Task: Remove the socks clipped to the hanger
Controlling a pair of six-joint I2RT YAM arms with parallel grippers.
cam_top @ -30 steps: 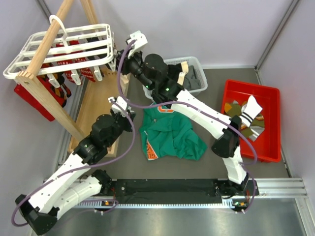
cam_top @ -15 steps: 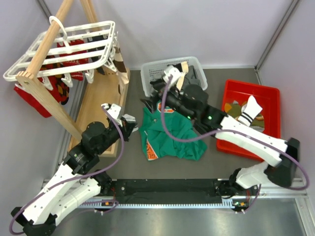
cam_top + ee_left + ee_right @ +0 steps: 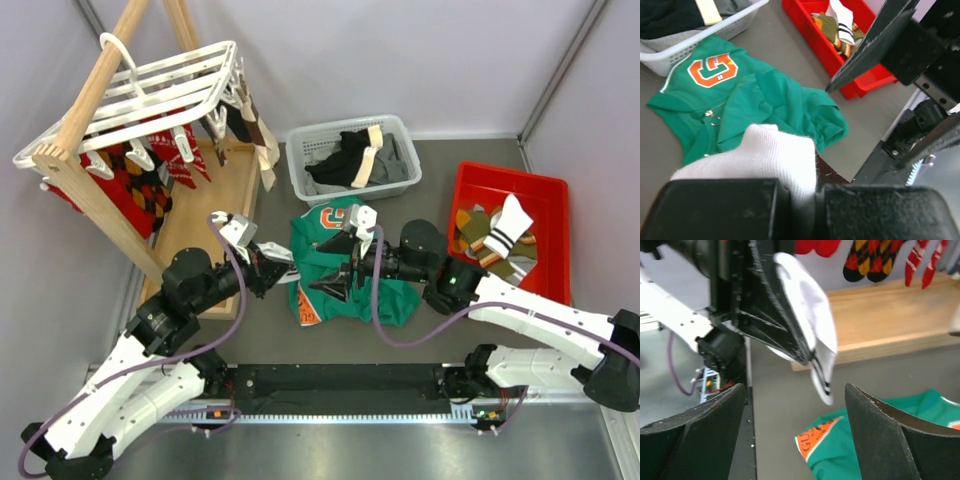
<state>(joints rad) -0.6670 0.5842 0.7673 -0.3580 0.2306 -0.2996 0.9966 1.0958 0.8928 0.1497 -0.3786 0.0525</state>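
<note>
The white slatted hanger (image 3: 150,90) hangs on the wooden rack at the far left. Red patterned socks (image 3: 135,185) and a black and cream sock (image 3: 255,125) hang from its clips; red and harlequin socks also show in the right wrist view (image 3: 870,260). My left gripper (image 3: 287,272) is shut on a white sock with dark stripes (image 3: 765,157), held above the green shirt (image 3: 360,275). The sock also shows in the right wrist view (image 3: 812,325). My right gripper (image 3: 335,272) is open and empty, facing the left gripper, its fingers (image 3: 880,430) on either side below the sock's hanging end.
A red bin (image 3: 545,205) at the right holds several socks. A white basket (image 3: 395,130) with black and cream garments stands at the back. The wooden rack's base board (image 3: 205,210) lies at the left. The black rail (image 3: 340,380) runs along the near edge.
My right arm swung from the hanger down over the shirt and now faces the left gripper. My left gripper moved right. The hanger has swung and its socks hang more exposed.
</note>
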